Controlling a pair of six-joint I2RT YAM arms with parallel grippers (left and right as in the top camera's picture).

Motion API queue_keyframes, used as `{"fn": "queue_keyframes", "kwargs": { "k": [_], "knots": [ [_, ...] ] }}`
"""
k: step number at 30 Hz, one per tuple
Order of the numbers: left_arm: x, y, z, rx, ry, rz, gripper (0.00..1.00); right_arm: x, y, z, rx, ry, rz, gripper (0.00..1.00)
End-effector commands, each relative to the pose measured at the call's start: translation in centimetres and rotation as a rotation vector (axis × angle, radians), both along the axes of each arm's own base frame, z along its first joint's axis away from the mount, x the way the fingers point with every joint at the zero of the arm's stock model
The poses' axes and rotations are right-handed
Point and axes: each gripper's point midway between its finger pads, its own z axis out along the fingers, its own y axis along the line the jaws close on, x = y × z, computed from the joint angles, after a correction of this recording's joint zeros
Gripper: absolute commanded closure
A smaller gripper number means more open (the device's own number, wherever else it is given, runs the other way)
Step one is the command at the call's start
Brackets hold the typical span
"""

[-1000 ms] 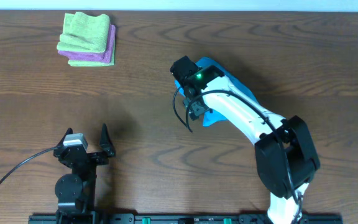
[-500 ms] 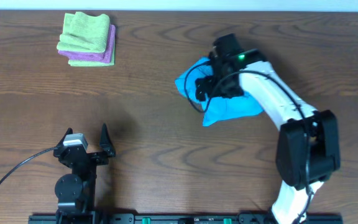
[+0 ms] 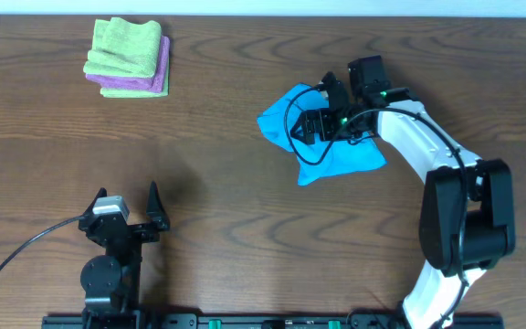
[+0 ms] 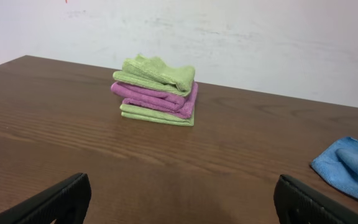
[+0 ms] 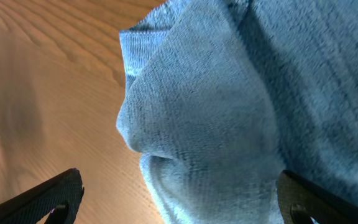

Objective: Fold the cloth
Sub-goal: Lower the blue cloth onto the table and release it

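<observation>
1. The cloth [image 3: 347,161] lies on the table [image 3: 245,228], right of centre and toward the far half in the overhead view. It is bright blue and lies bunched and uneven rather than flat. One corner points toward the near edge.
2. In the right wrist view the cloth [image 5: 229,112] fills most of the picture. A raised, rounded fold of terry stands up from it, and bare wood [image 5: 42,74] shows to the left.
3. In the left wrist view only an edge of the cloth [image 4: 350,165] shows, low at the right border, resting on the tabletop [image 4: 42,137].
4. The right gripper [image 3: 320,121] hangs directly over the cloth's middle, and its white arm reaches in from the near right. Its fingers [image 5: 45,200] stand wide apart at the two lower corners of the wrist view. The raised fold sits between them and nothing is clamped. Whether the fingertips touch the fabric cannot be judged.
5. The left gripper [image 3: 124,203] sits at the near left of the table, well apart from the cloth. Its fingers [image 4: 64,198] are spread and hold nothing.
6. A stack of folded cloths [image 3: 128,57] lies at the far left, lime-green on top of purple. In the left wrist view the stack [image 4: 157,90] shows a further green layer underneath.
7. A black cable [image 3: 7,258] curves out from the left gripper.
</observation>
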Motion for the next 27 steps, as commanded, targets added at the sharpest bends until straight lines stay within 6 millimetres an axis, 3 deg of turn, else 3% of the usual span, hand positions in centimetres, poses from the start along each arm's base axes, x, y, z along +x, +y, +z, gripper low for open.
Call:
{"fn": "queue_keyframes", "kwargs": {
  "k": [1,6,15,21,27],
  "knots": [
    [0.0,0.3,-2.2,0.002,0.052,0.014,0.05,0.7,-0.9,-0.1,0.023,-0.051,0.048,0.01],
    [0.0,0.3,-2.2,0.002,0.052,0.014,0.05,2.1,-2.4,-0.3,0.006,-0.103,0.031,0.01],
    [0.0,0.3,-2.2,0.002,0.052,0.014,0.05,1.5,-0.9,-3.2,0.107,-0.031,0.068,0.03],
    [0.0,0.3,-2.2,0.002,0.052,0.014,0.05,0.6,0.8,-1.8,0.237,0.008,0.094,0.50],
    [0.0,0.3,-2.2,0.002,0.052,0.014,0.05,-0.1,2.8,-0.9,0.253,0.018,0.121,0.60]
  ]
}}
